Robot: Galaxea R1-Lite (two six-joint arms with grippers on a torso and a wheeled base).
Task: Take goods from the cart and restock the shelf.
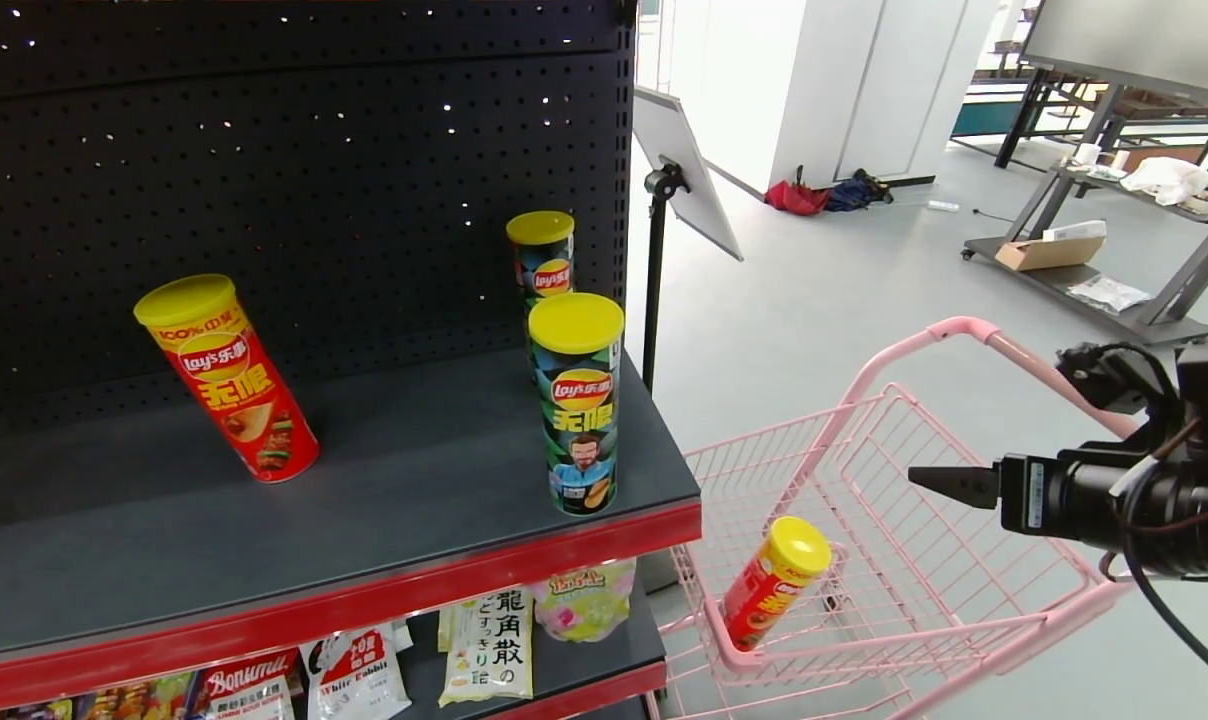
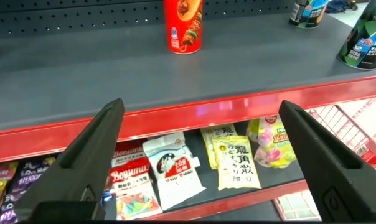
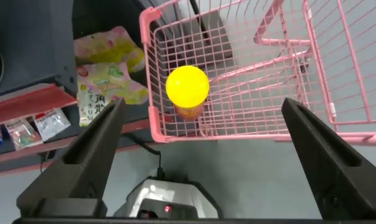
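A red chip can with a yellow lid (image 1: 774, 580) leans in the front corner of the pink cart (image 1: 894, 400). My right gripper (image 1: 949, 485) hangs open above the cart; in the right wrist view the can's lid (image 3: 188, 87) lies below and between its spread fingers (image 3: 82, 168). On the dark shelf (image 1: 364, 600) stand a tilted red can (image 1: 226, 380), a green can (image 1: 576, 400) near the front edge and another green can (image 1: 542, 250) behind it. My left gripper (image 2: 200, 106) is open in front of the shelf's red edge (image 2: 194, 112), holding nothing.
Snack bags (image 1: 489, 640) lie on the lower shelf under the red edge. A white board on a stand (image 1: 679, 170) rises beside the shelf's right end. Open floor lies beyond the cart, with a metal rack (image 1: 1114, 250) far right.
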